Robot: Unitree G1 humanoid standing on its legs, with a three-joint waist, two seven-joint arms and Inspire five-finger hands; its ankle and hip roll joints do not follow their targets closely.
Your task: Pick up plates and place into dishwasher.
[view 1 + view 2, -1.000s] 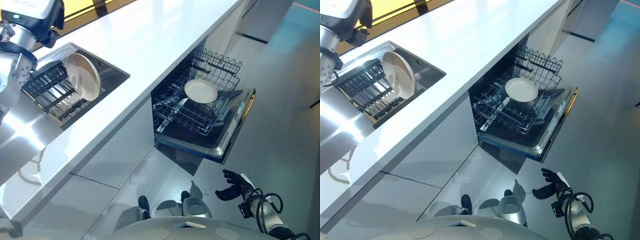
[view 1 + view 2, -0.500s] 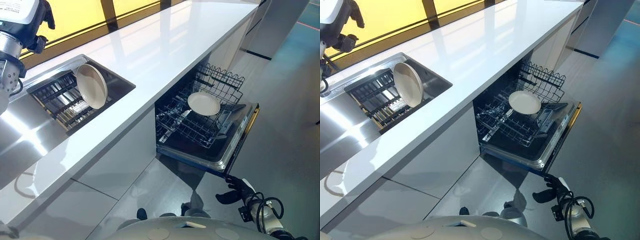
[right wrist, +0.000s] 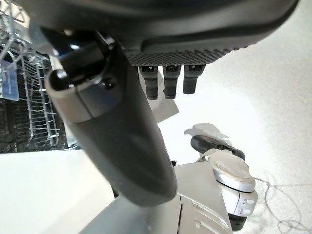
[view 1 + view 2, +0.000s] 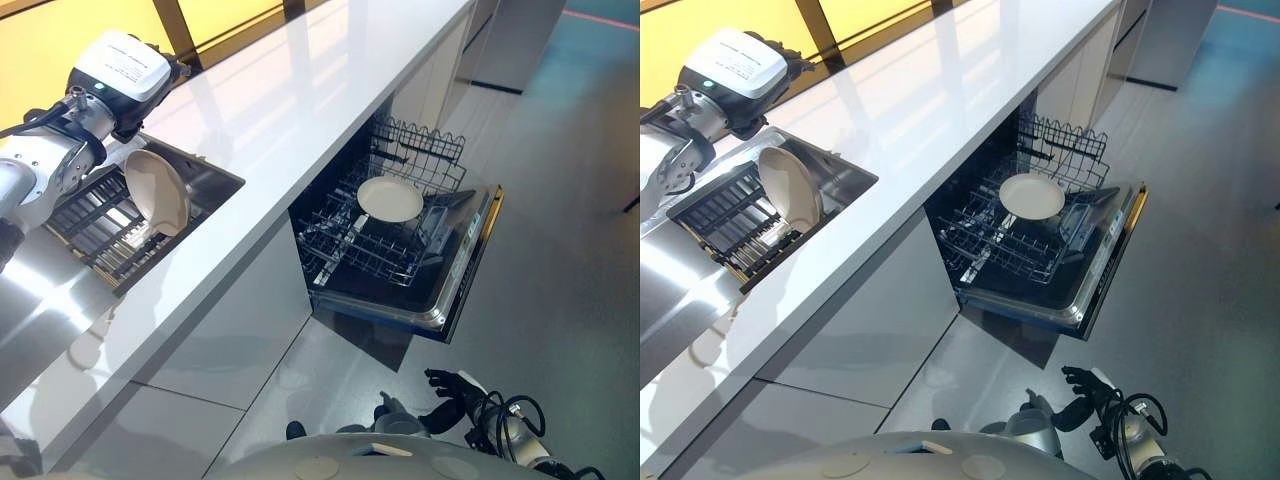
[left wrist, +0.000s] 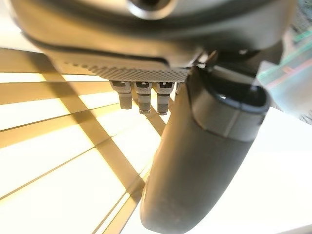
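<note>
Robot hand on the left (image 4: 160, 70), seen from the left eye view, hangs over the far edge of the sink (image 4: 215, 180), just behind a cream plate (image 4: 158, 192) that stands on edge in a black dish rack (image 4: 95, 215) inside that sink. Its dark fingers show past the white wrist block, but I cannot tell from here whether they are straight or curled. A white tabletop (image 4: 300, 90) runs along the scene. Below it the dishwasher (image 4: 440, 280) stands open with its door down and its lower wire rack (image 4: 375, 250) pulled out; a second cream plate (image 4: 391, 199) lies nearly flat on the rack's tines. The right robot hand (image 4: 452, 392) hangs low by the grey floor (image 4: 560, 250), well apart from the dishwasher, fingers spread loosely and holding nothing.

From the right eye view the same layout shows: the upright plate (image 4: 790, 188) in the sink rack, the flat plate (image 4: 1031, 196) in the dishwasher, the right robot hand (image 4: 1087, 393) empty.

Left wrist view: the left robot hand (image 5: 204, 146) with thumb large in front, short finger stubs behind, nothing between them, yellow window panes (image 5: 58, 161) beyond.

Right wrist view: the right robot hand (image 3: 117, 126) is slack and empty, with the dishwasher rack (image 3: 24, 87) beside it.
</note>
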